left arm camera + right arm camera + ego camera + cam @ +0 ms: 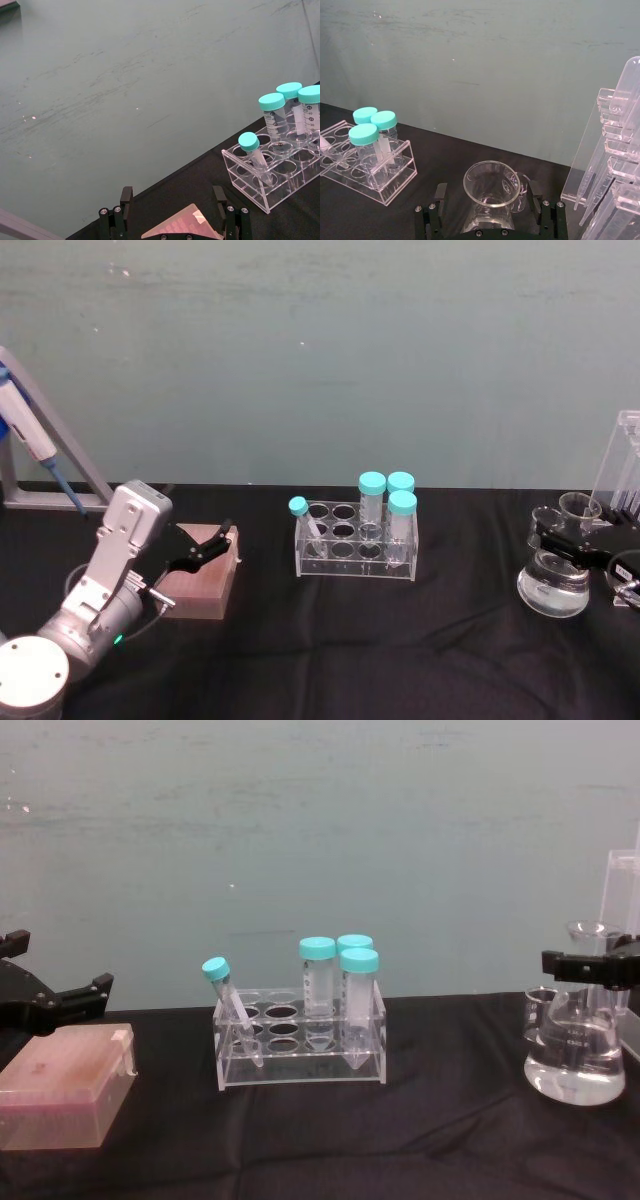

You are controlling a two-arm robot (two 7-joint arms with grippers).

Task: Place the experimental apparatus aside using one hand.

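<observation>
One conical flask (553,585), one small glass beaker (541,1013) and one tall acrylic rack of pipettes (622,475) stand together at the right end of the black table (400,650). One low acrylic rack (355,542) sits mid-table with four teal-capped tubes (372,502) (three large and upright, one slim and leaning). One pink translucent box (62,1086) lies at the left.

The flask is clear glass, wide at the base and narrowing to a flared round mouth, with a white graduation band on its side. In the chest view it stands upright on the cloth, the beaker just behind it to the left and the pipette rack behind it to the right. The pipette rack is clear, stepped and tilted back, holding several clear plastic pipettes (615,165).

The right gripper (490,202) is at the flask's neck, one black finger on either side just under the rim; whether the fingers (578,966) press the glass cannot be told. The left gripper (205,545) hangs over the pink box with its fingers (126,197) spread apart, holding nothing.
</observation>
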